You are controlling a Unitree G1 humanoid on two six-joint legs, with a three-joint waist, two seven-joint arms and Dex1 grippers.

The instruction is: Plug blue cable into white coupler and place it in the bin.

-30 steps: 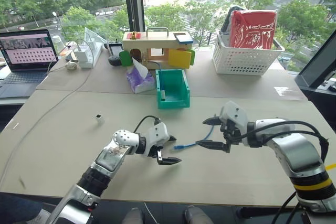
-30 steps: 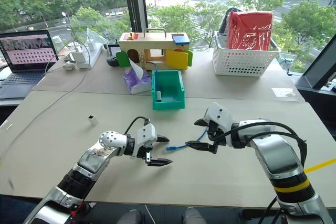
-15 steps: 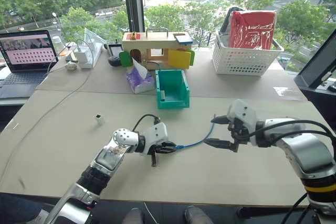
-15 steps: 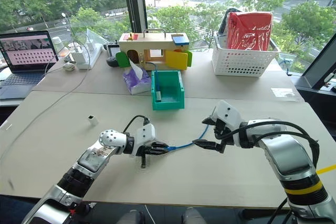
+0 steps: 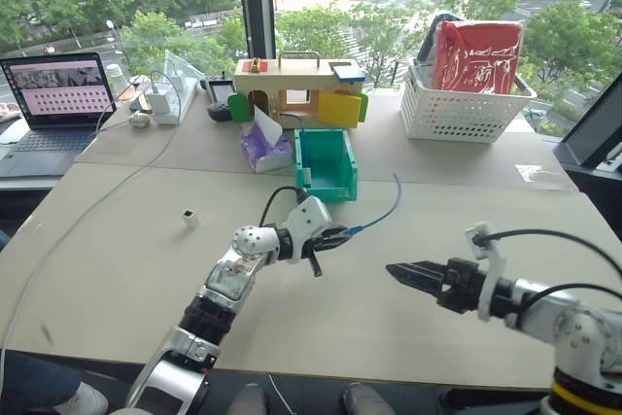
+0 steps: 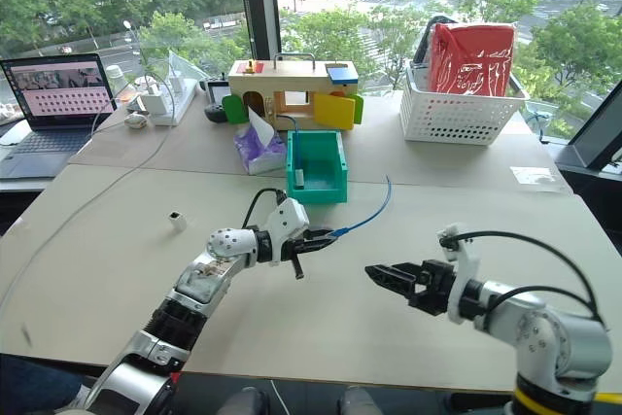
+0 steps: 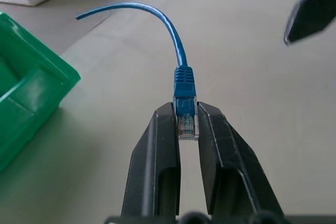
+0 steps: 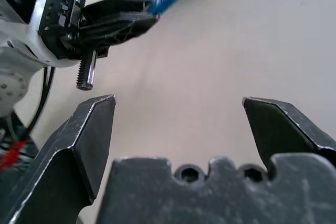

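- Coupler first, far out on the left: the white coupler (image 5: pixel 189 218) sits alone on the counter (image 5: pixel 117 269), untouched, well apart from both arms. Nothing is plugged into it yet.
- Moving in, the left pincer (image 5: pixel 335 235) is clamped tight on the plug end of the blue cable (image 5: pixel 381 213); the left wrist view shows the clear plug squeezed between the two black fingers (image 7: pixel 157 156), boot and cord running out ahead.
- From that grip the cable arcs up and away, its free end hanging in the air just beside the bin (image 5: pixel 328 164), not inside it.
- The bin stands near the middle of the counter's far half; a small whitish piece shows inside, too small to identify.
- Over on the right, the right pincer (image 5: pixel 408 274) hovers above the counter with its jaws spread wide, holding nothing.
- Scorecard, as I judge it: cable secured in one pincer, good start. Left to do: fetch the coupler, mate plug to socket, then drop the joined pair into the bin.
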